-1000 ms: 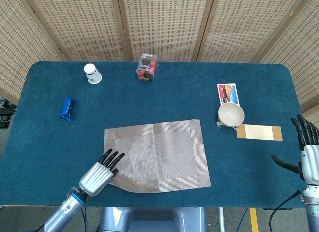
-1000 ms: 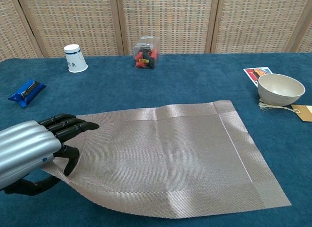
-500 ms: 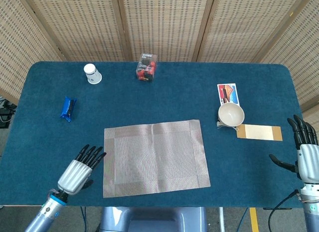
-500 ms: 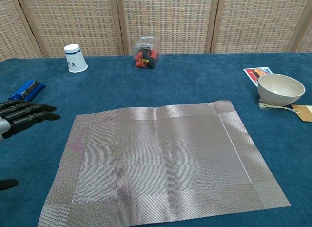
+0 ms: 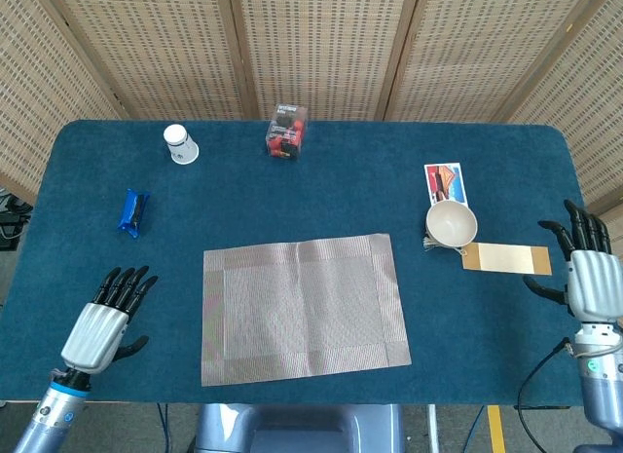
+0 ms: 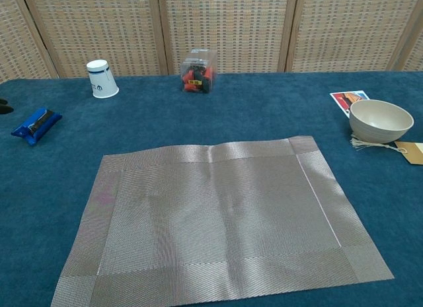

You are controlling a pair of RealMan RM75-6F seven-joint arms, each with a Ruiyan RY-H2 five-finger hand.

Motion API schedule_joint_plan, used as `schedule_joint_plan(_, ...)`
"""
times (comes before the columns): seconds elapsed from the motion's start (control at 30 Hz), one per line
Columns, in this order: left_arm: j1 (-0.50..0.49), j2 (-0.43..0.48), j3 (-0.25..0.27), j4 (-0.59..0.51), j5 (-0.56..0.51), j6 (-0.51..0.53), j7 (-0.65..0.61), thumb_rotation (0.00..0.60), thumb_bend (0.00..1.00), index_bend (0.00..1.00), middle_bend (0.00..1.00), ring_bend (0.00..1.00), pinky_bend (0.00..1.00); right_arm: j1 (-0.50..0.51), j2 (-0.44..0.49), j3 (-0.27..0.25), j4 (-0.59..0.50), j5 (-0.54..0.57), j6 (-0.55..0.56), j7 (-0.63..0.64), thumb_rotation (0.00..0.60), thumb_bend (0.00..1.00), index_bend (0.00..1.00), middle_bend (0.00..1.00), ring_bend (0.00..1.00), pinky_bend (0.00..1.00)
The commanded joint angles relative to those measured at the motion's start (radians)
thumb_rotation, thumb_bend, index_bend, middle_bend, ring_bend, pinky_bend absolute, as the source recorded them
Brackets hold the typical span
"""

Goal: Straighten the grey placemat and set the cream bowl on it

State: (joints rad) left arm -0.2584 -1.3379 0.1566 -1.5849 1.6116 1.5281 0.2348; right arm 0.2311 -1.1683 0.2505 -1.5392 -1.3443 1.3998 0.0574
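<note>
One blue-clothed table (image 5: 321,190), seemingly wicker-screened.

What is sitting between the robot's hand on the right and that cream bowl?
In the head view, a tan card lies on the blue table between the right hand and the cream bowl, its near end by the bowl.

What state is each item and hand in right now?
Grey woven placemat: flat on the table, nothing on it.
Cream bowl: upright, off the placemat, beside the tan card.
White paper cup: upside down.
Clear box of red items: upright.
Blue wrapped snack: lying flat.
Left hand: holds nothing, fingers apart.
Right hand: holds nothing, fingers apart.
</note>
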Motion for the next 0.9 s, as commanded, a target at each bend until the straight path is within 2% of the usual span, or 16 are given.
schedule_joint_plan(0.03,0.007,0.003,-0.008,0.002,0.012,0.007,-0.013,0.600,0.16,0.05,0.00,0.00,0.00,0.060,-0.038,0.032,0.040,0.046,-0.061,-0.057,0.600,0.15,0.28,0.00,0.00,0.00)
schedule_joint_plan(0.37,0.028,0.019,-0.038,-0.008,0.036,0.022,-0.034,0.600,0.16,0.06,0.00,0.00,0.00,0.203,-0.162,0.063,0.185,0.148,-0.219,-0.181,0.600,0.24,0.31,0.00,0.00,0.00)
schedule_joint_plan(0.9,0.045,0.033,-0.073,-0.011,0.037,0.002,-0.062,0.600,0.16,0.07,0.00,0.00,0.00,0.285,-0.322,0.020,0.356,0.235,-0.361,-0.237,0.600,0.31,0.35,0.00,0.00,0.00)
